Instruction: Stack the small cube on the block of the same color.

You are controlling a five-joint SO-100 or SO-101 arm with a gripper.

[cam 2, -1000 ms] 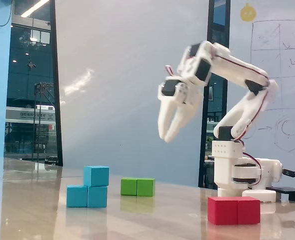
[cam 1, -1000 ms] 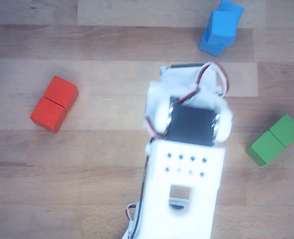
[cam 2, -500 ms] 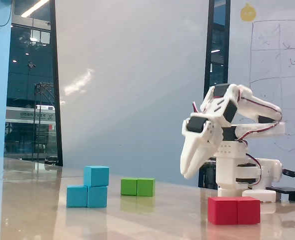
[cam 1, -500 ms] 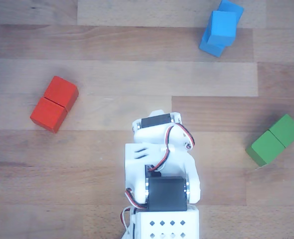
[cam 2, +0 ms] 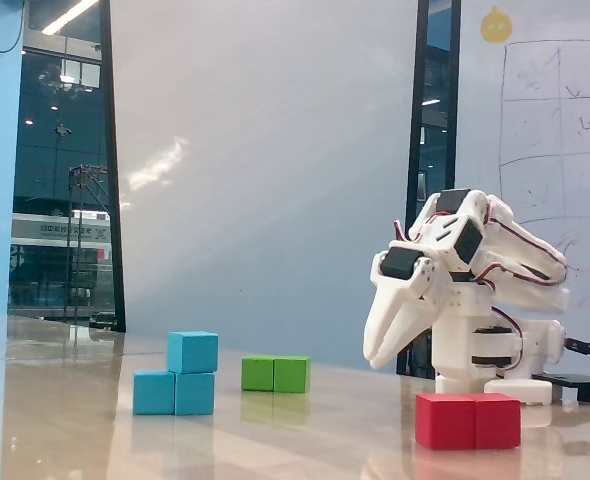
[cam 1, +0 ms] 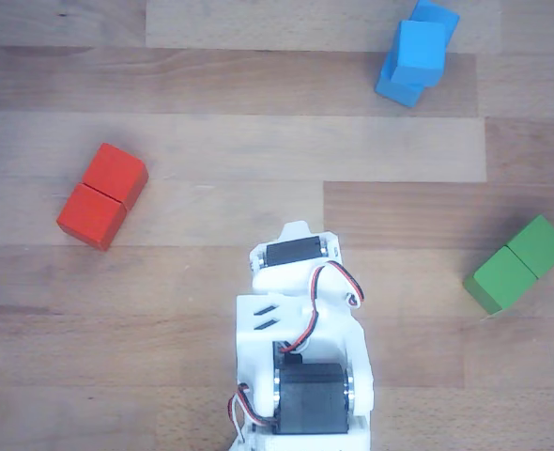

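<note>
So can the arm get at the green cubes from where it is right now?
Probably yes. The two green cubes sit side by side on the table with bare wood between them and the claw, which hangs empty near the base, and nothing stands around them.

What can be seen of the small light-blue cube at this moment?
The small cube is a plain, matte light-blue block with sharp edges and no seam or marking visible. It sits upright on top of two light-blue cubes set side by side, over the right one in the fixed view, its faces roughly flush with that cube's. In the other view it covers the middle of the pair, both ends showing. Only the cube beneath touches it; the gripper hangs well away, empty, near the arm's base.
</note>
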